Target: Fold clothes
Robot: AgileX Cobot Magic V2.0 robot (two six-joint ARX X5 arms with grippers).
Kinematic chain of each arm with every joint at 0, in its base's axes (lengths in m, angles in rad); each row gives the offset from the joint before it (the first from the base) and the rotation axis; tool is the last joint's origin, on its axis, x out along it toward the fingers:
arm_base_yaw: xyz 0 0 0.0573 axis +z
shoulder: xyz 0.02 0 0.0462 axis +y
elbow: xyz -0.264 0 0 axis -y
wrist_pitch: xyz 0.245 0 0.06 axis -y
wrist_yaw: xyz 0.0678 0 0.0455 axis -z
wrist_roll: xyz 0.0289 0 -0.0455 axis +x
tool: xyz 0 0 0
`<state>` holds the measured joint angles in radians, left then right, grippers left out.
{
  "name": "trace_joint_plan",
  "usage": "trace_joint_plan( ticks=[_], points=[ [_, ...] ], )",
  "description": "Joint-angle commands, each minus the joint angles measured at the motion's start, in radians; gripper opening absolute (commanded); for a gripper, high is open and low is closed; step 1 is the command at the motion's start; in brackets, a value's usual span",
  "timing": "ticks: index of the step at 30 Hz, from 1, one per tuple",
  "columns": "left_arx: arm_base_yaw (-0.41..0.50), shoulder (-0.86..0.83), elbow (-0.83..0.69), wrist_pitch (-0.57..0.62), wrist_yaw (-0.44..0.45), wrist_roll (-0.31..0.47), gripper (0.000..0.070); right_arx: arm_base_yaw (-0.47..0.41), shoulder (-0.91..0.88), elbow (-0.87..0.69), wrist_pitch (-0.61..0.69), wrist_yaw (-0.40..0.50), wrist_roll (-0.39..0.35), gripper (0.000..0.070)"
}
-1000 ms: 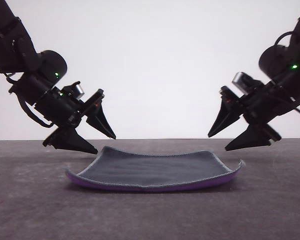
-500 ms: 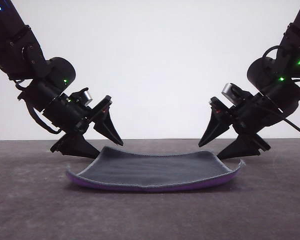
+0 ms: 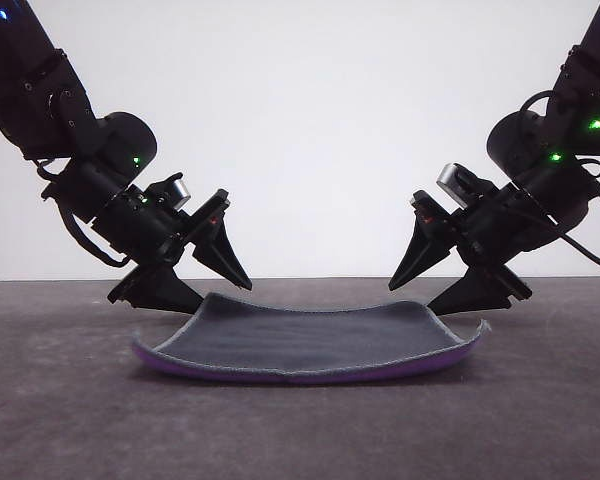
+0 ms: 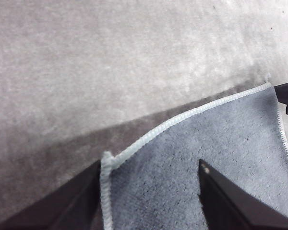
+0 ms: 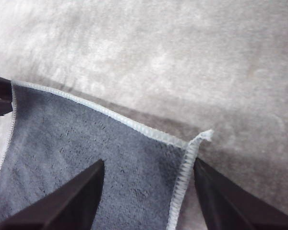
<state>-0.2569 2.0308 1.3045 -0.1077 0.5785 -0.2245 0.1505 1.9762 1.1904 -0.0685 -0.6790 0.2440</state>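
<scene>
Both my black left gripper (image 3: 202, 287) and right gripper (image 3: 436, 289), jaws apart, straddle the far corners, frame centre, of the thick dark-grey, purple-backed cloth (image 3: 305, 340); I judge grasping is next, needing simultaneous closure.

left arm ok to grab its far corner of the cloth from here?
Probably yes. The left gripper is open, straddling the cloth's raised far-left corner, with nothing between them.

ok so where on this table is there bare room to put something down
Bare table runs in front of the cloth, nearest the camera, and in strips outside each short end. It is crowded at the far corners: the open left gripper straddles one, the open right gripper the other.
</scene>
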Motion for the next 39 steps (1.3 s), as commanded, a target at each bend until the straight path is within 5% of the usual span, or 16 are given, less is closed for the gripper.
trace_joint_plan(
  ticks=[1,11,13,15,16,22,28,39],
  points=[
    [-0.005,0.027,0.018,0.005,0.000,0.013,0.0337,0.005,0.030,0.020,-0.003,0.007,0.005,0.0359],
    [-0.005,0.027,0.018,0.002,0.001,0.014,0.0332,0.012,0.060,0.020,0.015,0.014,0.009,0.0340],
    [-0.005,0.027,0.018,0.000,0.000,0.014,0.0238,0.012,0.060,0.020,0.019,0.013,0.011,0.0223],
    [-0.005,0.027,0.018,-0.001,0.000,0.014,0.0063,0.012,0.060,0.020,0.016,0.015,0.006,0.0031],
    [-0.005,0.027,0.018,0.000,0.000,0.014,0.0007,0.012,0.060,0.020,0.016,0.017,0.000,0.0003],
    [-0.005,0.026,0.018,-0.006,-0.002,0.044,0.0003,0.008,0.058,0.022,0.015,0.010,-0.023,0.0000],
    [0.012,-0.017,0.018,-0.028,0.048,0.065,0.0003,-0.025,0.022,0.023,-0.025,-0.091,-0.047,0.0000],
    [0.011,-0.137,0.018,-0.239,0.064,0.172,0.0003,-0.063,-0.098,0.023,-0.240,-0.248,-0.158,0.0000]
  ],
)
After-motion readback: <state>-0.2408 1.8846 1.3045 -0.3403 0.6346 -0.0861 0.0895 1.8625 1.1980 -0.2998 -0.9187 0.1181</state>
